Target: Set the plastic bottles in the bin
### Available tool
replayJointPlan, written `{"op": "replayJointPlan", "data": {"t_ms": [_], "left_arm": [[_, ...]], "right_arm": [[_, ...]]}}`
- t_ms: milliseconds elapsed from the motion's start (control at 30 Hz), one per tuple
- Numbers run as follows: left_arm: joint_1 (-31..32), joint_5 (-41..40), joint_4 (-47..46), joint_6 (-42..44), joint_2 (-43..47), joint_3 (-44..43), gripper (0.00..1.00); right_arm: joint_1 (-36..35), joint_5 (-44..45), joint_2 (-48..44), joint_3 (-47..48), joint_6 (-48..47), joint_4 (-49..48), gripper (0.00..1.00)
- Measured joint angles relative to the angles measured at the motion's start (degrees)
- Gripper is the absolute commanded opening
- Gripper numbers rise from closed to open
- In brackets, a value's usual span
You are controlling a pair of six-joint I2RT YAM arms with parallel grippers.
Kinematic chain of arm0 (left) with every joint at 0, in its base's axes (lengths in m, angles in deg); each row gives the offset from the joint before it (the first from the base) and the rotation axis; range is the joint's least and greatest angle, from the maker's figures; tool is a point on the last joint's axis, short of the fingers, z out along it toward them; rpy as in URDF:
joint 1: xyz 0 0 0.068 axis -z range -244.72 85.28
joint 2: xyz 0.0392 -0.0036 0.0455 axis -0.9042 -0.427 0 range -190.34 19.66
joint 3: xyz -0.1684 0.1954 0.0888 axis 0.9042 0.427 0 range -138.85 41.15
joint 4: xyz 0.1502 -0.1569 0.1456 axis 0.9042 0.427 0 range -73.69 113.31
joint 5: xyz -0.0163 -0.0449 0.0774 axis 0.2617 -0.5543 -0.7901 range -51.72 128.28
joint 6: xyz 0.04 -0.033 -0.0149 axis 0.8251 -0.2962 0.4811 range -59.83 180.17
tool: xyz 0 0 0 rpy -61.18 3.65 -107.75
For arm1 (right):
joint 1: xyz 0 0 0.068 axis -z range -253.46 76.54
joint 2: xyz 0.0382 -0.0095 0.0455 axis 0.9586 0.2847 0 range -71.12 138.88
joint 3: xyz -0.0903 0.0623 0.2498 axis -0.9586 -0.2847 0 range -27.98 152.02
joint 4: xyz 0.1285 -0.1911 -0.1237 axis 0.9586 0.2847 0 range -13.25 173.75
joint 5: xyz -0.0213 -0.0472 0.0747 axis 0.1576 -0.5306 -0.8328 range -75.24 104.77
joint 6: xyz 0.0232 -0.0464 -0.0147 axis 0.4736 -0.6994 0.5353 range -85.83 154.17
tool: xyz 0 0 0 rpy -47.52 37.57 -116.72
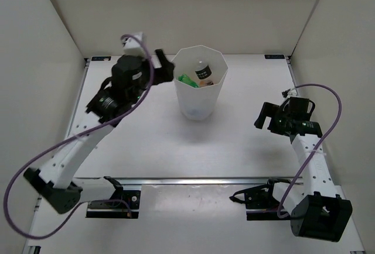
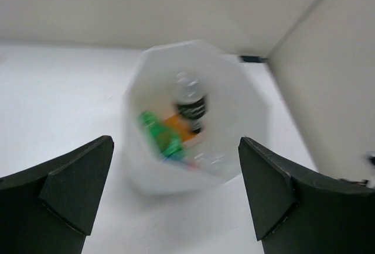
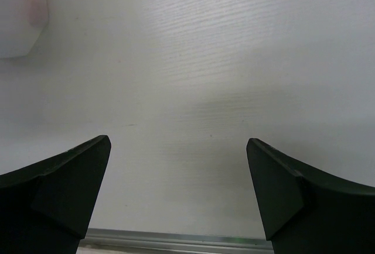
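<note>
The left gripper (image 1: 166,67) hangs just beside the left side of the bin's rim, above the table. Its jaws stand wide apart, with nothing between them and touching nothing. From the left wrist view, the gripper (image 2: 176,189) looks down into the open top of the bin (image 2: 137,166), though that picture is blurred.

The right gripper (image 1: 263,116) sits low over the right half of the table (image 1: 146,143), well apart from the bin. Its jaws are also spread wide and empty, with only bare tabletop between them in the right wrist view.

The white bin (image 1: 199,99) stands upright around the middle of the table from front to back, about midway across. Inside it lie a green bottle (image 1: 187,80), a clear bottle with a black label (image 1: 203,71) and an orange bottle (image 2: 181,126). Other bottles below them are too blurred to make out.

Pale walls close in the table on the left, far and right sides. A metal rail (image 1: 193,179) runs along the near edge.
</note>
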Motion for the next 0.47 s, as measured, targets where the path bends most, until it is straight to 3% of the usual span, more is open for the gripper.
{"op": "replayJointPlan", "data": {"t_ms": [233, 333, 467], "left_arm": [[-20.3, -2.0, 16.2, -8.7, 19.7, 32.2, 0.98], [-22.4, -2.3, 24.2, -10.6, 23.2, 43.5, 0.98], [-23.1, -1.8, 28.0, -11.6, 28.9, 46.1, 0.99]], "right_arm": [[-0.1, 0.7, 1.6, 0.2, 0.7, 3.4, 0.99], [-0.1, 1.3, 0.5, 0.2, 1.2, 3.3, 1.0], [-0.1, 1.3, -0.4, 0.3, 1.7, 3.4, 0.99]]}}
